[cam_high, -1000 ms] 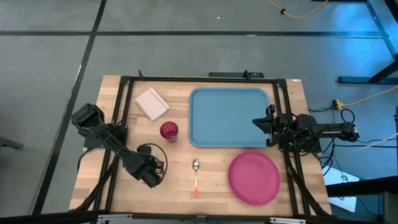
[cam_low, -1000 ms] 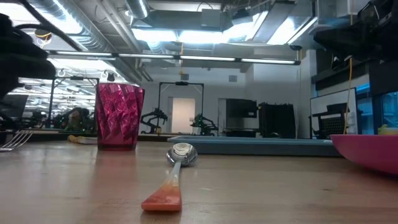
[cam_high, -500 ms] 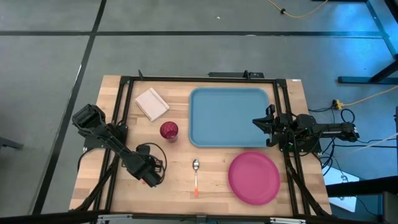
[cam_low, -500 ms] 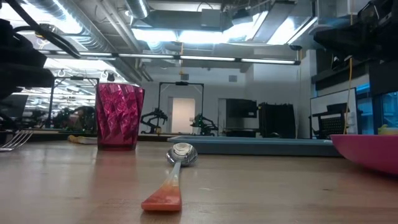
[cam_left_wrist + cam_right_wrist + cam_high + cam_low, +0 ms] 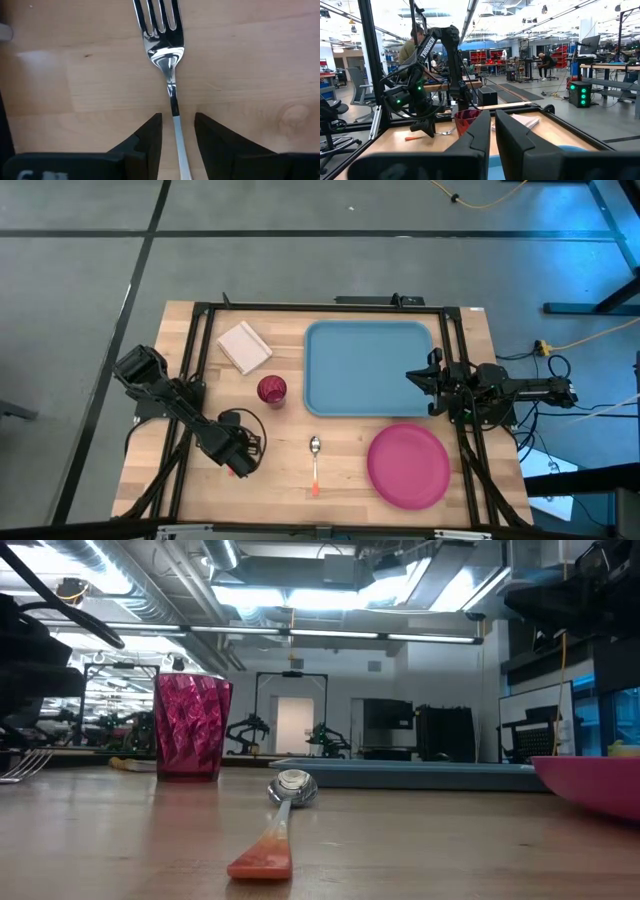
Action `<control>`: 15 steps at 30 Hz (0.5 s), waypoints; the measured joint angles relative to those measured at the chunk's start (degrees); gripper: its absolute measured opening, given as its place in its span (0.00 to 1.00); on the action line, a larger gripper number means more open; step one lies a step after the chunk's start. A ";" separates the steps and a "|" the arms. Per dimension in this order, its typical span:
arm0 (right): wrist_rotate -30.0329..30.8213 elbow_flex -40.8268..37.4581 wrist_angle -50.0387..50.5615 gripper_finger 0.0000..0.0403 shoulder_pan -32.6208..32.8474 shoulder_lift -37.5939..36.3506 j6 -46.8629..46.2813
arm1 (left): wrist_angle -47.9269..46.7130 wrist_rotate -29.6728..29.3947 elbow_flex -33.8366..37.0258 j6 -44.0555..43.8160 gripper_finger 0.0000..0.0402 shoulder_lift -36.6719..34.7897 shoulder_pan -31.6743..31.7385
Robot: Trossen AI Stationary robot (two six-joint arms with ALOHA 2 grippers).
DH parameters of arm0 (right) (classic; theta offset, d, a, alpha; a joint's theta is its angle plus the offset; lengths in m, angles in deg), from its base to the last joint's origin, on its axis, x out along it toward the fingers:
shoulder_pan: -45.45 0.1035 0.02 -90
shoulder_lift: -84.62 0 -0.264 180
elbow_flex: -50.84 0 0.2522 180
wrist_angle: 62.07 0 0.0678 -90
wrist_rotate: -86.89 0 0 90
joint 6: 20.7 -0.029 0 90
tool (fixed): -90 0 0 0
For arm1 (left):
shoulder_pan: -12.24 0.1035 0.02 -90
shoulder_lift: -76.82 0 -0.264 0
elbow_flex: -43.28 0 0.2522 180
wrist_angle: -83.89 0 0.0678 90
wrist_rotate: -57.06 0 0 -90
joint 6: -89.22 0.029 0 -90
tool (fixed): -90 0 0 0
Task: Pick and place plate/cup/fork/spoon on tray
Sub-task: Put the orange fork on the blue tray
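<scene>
The left arm (image 5: pixel 431 47) bears white lettering reading "TROSSEN".

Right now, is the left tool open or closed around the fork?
Open. In the left wrist view the left tool has a finger on each side of the fork, with wood showing between each finger and the thin metal neck.
</scene>
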 joint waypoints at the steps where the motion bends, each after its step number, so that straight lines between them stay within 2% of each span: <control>1: 0.00 0.00 0.00 0.08 0.00 -0.02 0.00 | 0.07 0.04 0.02 0.00 0.26 0.00 0.00; 11: 0.00 0.00 0.00 0.08 0.00 -0.02 -0.02 | 0.86 0.00 0.04 -1.02 0.04 0.09 0.02; 15: 0.01 0.00 0.00 0.08 0.01 0.00 -0.02 | 0.86 0.04 0.06 -0.92 0.02 0.09 0.02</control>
